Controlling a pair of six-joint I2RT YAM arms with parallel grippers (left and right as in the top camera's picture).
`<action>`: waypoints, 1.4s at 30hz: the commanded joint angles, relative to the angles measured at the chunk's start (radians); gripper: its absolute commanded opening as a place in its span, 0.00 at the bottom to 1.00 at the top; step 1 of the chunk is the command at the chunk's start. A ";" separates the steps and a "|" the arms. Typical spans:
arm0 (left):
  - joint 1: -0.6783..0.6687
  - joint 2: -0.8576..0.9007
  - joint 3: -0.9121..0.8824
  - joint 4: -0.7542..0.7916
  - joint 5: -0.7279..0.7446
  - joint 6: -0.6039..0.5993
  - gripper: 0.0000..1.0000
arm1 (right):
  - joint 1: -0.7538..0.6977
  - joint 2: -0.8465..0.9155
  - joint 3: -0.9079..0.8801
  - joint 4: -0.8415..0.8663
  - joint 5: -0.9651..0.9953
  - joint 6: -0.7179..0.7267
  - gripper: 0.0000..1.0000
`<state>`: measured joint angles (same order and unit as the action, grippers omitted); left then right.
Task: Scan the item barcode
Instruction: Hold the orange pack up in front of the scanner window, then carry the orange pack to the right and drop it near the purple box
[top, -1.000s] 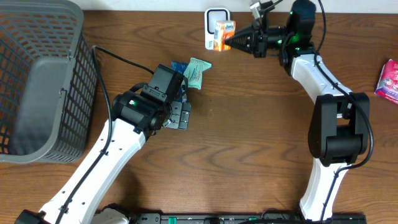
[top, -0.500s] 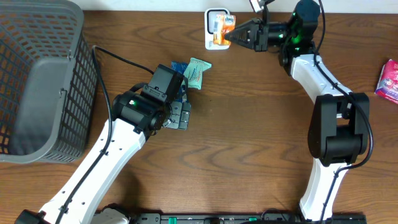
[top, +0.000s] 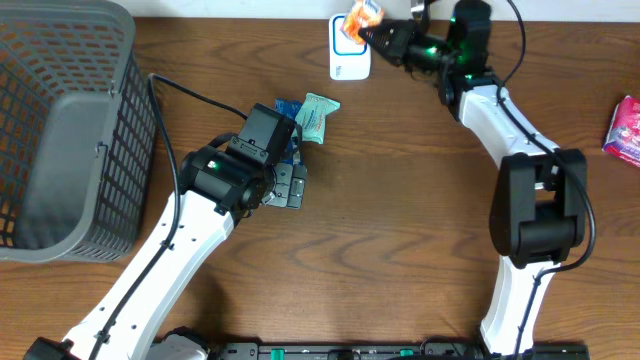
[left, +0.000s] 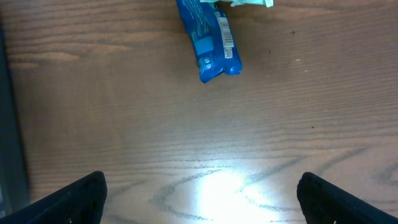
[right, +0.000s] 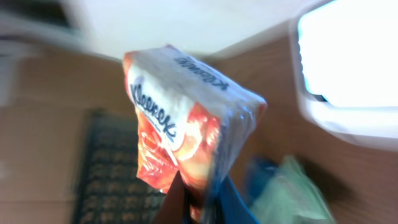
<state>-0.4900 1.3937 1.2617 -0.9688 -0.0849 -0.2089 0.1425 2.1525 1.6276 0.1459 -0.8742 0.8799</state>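
Observation:
An orange and white Kleenex tissue pack (top: 361, 17) (right: 186, 118) is pinched by its lower edge in my right gripper (top: 375, 28) (right: 202, 202), which is shut on it. The pack hangs tilted above the top end of the white barcode scanner (top: 350, 58) (right: 351, 62) at the table's far edge. No barcode shows on the pack's visible faces. My left gripper (top: 290, 185) (left: 202, 199) stands open over bare wood, with its fingertips (left: 81, 196) wide apart and nothing between them.
A blue packet (top: 287, 108) (left: 211, 40) and a pale green packet (top: 316, 115) (right: 286, 186) lie just beyond the left gripper. A dark mesh basket (top: 60, 130) fills the left side. A pink packet (top: 625, 130) lies at the right edge.
My right gripper has carried the tissue pack up and toward the far edge, tilting it over the scanner's top. The left arm has not moved.

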 joint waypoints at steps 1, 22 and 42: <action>0.002 0.003 -0.001 -0.003 -0.005 0.002 0.98 | 0.043 0.003 0.100 -0.301 0.384 -0.323 0.01; 0.002 0.003 -0.001 -0.003 -0.005 0.002 0.98 | 0.316 0.171 0.332 -0.388 1.411 -1.275 0.01; 0.002 0.003 -0.001 -0.003 -0.005 0.002 0.98 | 0.008 0.131 0.509 -0.822 1.486 -0.724 0.01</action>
<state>-0.4900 1.3937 1.2617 -0.9688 -0.0849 -0.2089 0.2844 2.3379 2.0853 -0.5816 0.5655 -0.0319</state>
